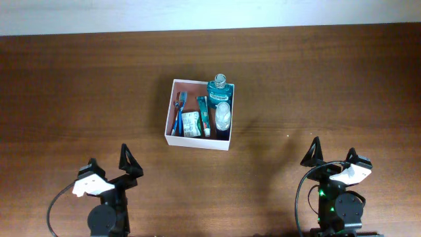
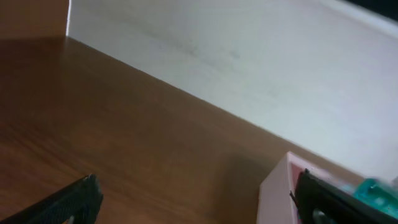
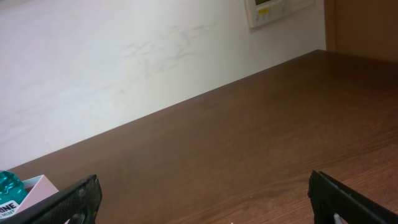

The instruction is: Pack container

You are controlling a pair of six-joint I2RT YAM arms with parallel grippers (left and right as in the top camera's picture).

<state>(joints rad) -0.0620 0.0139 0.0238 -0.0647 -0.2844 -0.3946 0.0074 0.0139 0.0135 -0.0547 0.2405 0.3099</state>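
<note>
**Q:** Where's the box right now?

**A:** Your container point(image 1: 196, 141) sits mid-table point(image 1: 79, 85), well apart from both arms. It's square and shallow, with thin white walls and a pinkish-brown floor. The table is dark brown with a fine wood grain.

**Q:** And inside?

**A:** A glossy teal mouthwash bottle point(image 1: 218, 89) is in the far right corner, with a pale oval thing point(image 1: 224, 115) just beside it. There's a slim green-and-white tube point(image 1: 204, 113) in the middle, blue toothbrushes point(image 1: 179, 113) along the left wall, and a small printed packet point(image 1: 191, 124) between them.

**Q:** Pincers?

**A:** Your left pincer point(image 1: 108, 158) and right pincer point(image 1: 333, 153) are both spread wide. The fingers are black and angular, pinching nothing.
</note>
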